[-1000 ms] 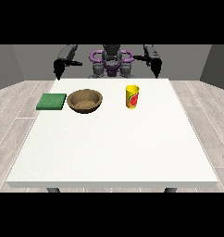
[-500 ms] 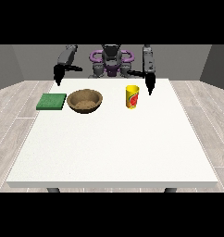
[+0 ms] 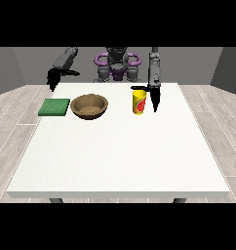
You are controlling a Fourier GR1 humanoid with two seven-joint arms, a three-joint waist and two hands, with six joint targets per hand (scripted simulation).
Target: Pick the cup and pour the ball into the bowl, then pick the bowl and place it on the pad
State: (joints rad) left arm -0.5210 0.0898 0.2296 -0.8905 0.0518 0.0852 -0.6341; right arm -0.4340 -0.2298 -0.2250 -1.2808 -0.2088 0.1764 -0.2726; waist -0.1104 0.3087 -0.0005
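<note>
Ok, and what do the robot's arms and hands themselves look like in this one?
Both arms are slim grey segments ending in black. The robot hand at the view's right is long and narrow, tapering downward. The robot hand at the view's left is black too. No cables or markings are visible on either.

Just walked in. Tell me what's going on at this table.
A humanoid robot stands behind a white table. The hand at the view's right hangs right beside a yellow cup, fingers pointing down, not holding it. The hand at the view's left hovers above the table's far corner, holding nothing. A brown bowl sits between the cup and a green pad.
</note>
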